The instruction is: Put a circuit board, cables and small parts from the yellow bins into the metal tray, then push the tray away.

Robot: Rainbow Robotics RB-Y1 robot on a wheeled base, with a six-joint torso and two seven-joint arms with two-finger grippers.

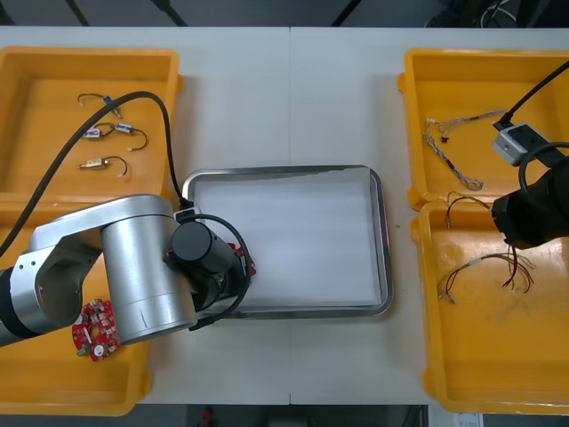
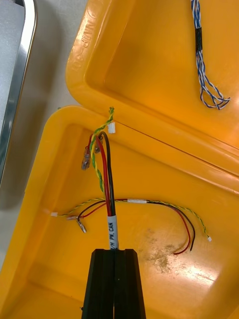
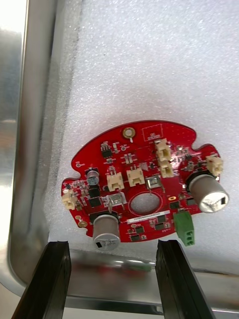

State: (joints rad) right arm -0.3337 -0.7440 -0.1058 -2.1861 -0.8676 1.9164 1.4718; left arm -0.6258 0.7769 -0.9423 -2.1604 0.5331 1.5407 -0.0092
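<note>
Left wrist view: left gripper [image 3: 112, 249] released; board [image 3: 144, 184] in tray's [image 3: 30, 149] near-left corner
Right gripper [image 2: 115, 254]: grasping cable [image 2: 104, 174]
Next, likely: lift cable to tray

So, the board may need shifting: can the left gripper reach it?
Probably yes: the left gripper is open beside the circuit board in the tray, nothing between; the right gripper grips a cable over a bin.

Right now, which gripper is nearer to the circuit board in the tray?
Left. The left gripper stands open right by the board; the right gripper holds cables over a bin.
</note>
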